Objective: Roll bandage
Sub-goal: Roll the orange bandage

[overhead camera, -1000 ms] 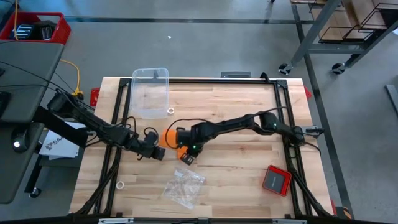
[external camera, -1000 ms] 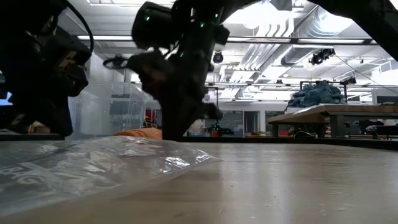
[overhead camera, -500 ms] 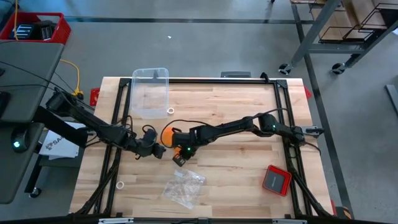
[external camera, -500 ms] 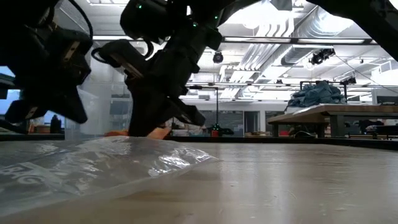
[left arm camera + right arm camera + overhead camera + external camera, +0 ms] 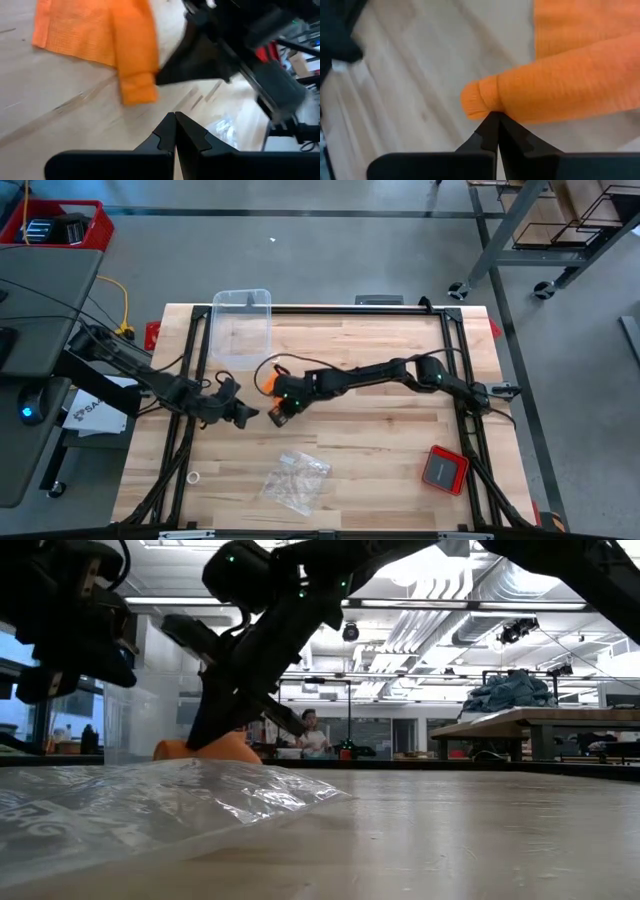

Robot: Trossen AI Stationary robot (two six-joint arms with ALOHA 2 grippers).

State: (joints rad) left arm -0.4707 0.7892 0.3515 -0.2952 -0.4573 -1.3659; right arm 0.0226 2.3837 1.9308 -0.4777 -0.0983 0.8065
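Observation:
The orange bandage (image 5: 266,384) lies on the wooden table left of centre. Part of it is flat (image 5: 580,25) and part is rolled into a tube (image 5: 560,85). My right gripper (image 5: 495,119) is shut, slanting down with its tips at the rolled part's end; it also shows in the low view (image 5: 208,732). My left gripper (image 5: 175,120) is shut on nothing. It hangs above the table to the bandage's left (image 5: 243,414), clear of the cloth. My right gripper touches the rolled part near its free end (image 5: 482,100) with its shut fingertips and pinches nothing. The fingers slant down from the table's right side and meet the roll's side (image 5: 150,80). The roll lies on the table, joined to the flat cloth.
A clear plastic box (image 5: 243,328) stands at the far left. A clear bag (image 5: 295,478) lies near the front edge, and a red square device (image 5: 444,468) at the near right. Small white rings (image 5: 274,359) (image 5: 194,477) lie loose. Black frame rails (image 5: 190,370) border the table.
My left gripper has risen off the table, clear of the bandage. My right gripper has swung toward the left and far side, tilting further from straight down, at the rolled part. Both have stayed shut.

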